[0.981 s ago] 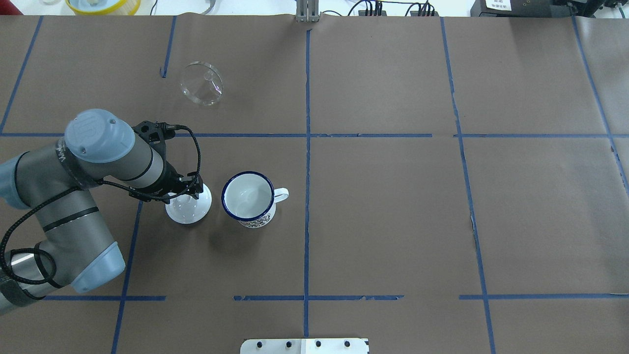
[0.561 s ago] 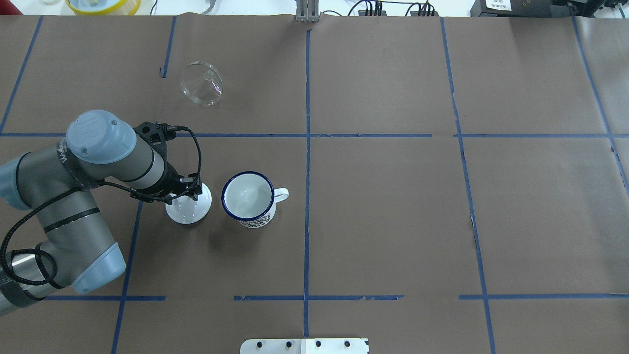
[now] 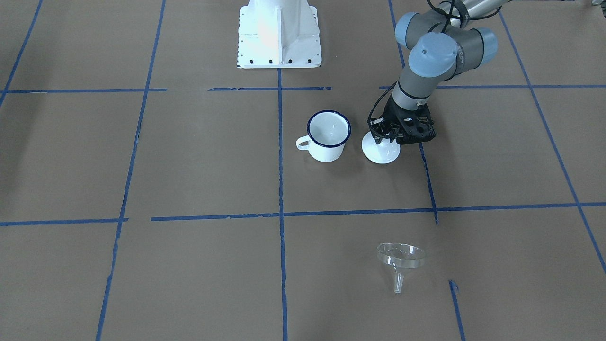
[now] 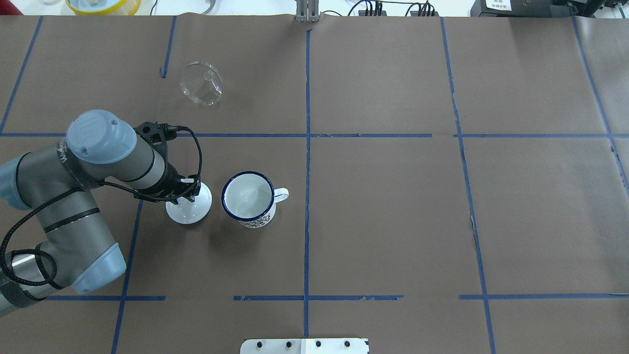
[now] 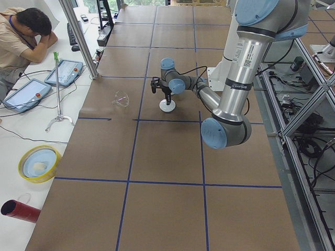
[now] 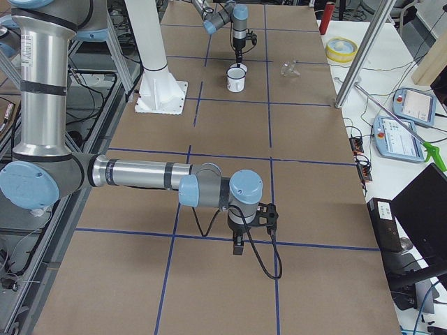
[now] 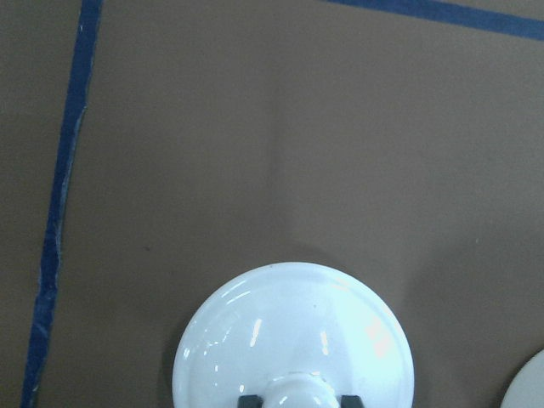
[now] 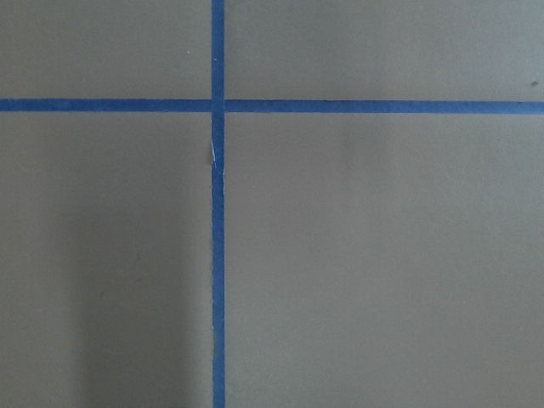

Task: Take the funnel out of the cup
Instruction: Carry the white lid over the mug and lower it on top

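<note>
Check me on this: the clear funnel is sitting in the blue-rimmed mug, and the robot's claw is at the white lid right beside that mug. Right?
Not quite. The overhead view shows the funnel lying on the table, well apart from the mug, which is empty. The rest holds: the left gripper is at the white lid beside the mug.

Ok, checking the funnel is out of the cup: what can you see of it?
The funnel is clear, plastic or glass by its look, with a wide round cone and a short narrow spout. It lies tipped on its side on the brown paper, well apart from the cup, and nothing else touches it.
</note>
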